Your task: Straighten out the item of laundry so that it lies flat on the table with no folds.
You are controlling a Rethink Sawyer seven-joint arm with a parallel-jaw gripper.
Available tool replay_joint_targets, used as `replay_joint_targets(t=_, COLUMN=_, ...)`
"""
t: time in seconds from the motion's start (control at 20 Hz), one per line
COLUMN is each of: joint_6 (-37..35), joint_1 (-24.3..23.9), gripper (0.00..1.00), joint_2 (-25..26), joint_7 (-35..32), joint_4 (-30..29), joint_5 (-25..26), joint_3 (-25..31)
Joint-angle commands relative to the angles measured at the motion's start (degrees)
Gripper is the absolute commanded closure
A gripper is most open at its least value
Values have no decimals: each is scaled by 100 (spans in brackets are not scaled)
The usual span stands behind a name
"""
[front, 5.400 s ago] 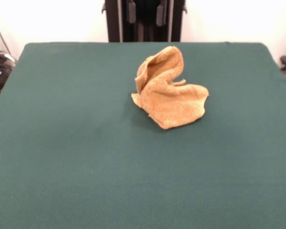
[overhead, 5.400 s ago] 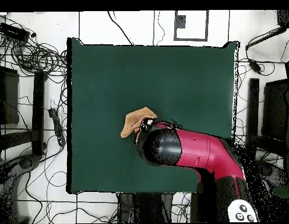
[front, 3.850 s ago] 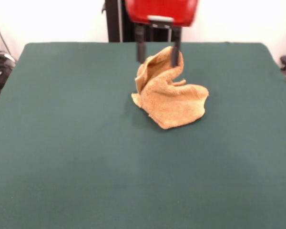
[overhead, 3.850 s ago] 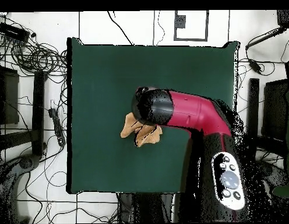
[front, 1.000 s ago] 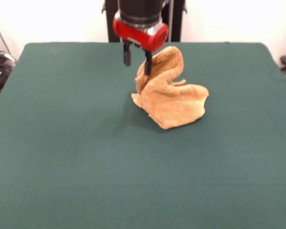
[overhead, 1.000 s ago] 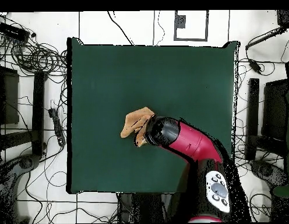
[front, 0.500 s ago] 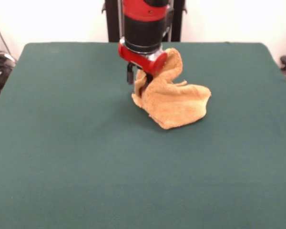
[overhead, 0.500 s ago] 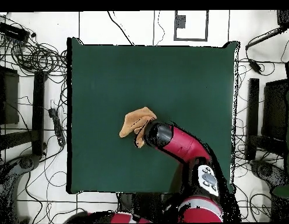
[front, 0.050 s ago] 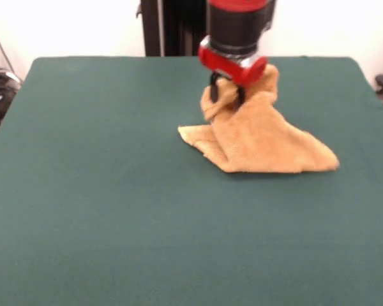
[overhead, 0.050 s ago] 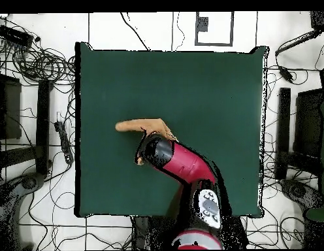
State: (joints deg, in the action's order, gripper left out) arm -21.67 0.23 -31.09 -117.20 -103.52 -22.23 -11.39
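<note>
Gripper upper centre, jaws closed on raised towel fold; remainder draped lower right on table.

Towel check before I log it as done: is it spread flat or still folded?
Folded. The towel rises in a peak pinched in the hand, with layers draped down onto the table.

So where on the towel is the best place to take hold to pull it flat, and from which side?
Probably where the gripper already holds it: the raised bunched peak of the towel, taken from above. The rest slopes down from that peak onto the table, with one corner trailing out at the front view's right. Pulling the peak away from that corner should draw the folds out.
</note>
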Motion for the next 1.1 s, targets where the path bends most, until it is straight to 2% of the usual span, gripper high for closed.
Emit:
replay_joint_targets(t=0.05, joint_6=-1011, joint_1=573, gripper=0, joint_2=-460, joint_7=-1883, joint_4=-553, joint_5=-385, joint_3=-1)
replay_joint_targets(t=0.3, joint_6=-857, joint_1=748, gripper=0, joint_2=-405, joint_7=-1988, joint_4=-524, joint_5=-329, joint_3=-145)
replay_joint_targets(t=0.45, joint_6=-688, joint_1=697, gripper=0, joint_2=-410, joint_7=-2073, joint_4=-699, joint_5=-501, joint_3=7)
replay_joint_targets(t=0.75, joint_6=92, joint_1=516, gripper=0, joint_2=-184, joint_7=-2091, joint_4=-1057, joint_5=-766, joint_3=358)
replay_joint_targets(t=1.1, joint_6=199, joint_1=424, gripper=0, joint_2=-18, joint_7=-1897, joint_4=-970, joint_5=-724, joint_3=377)
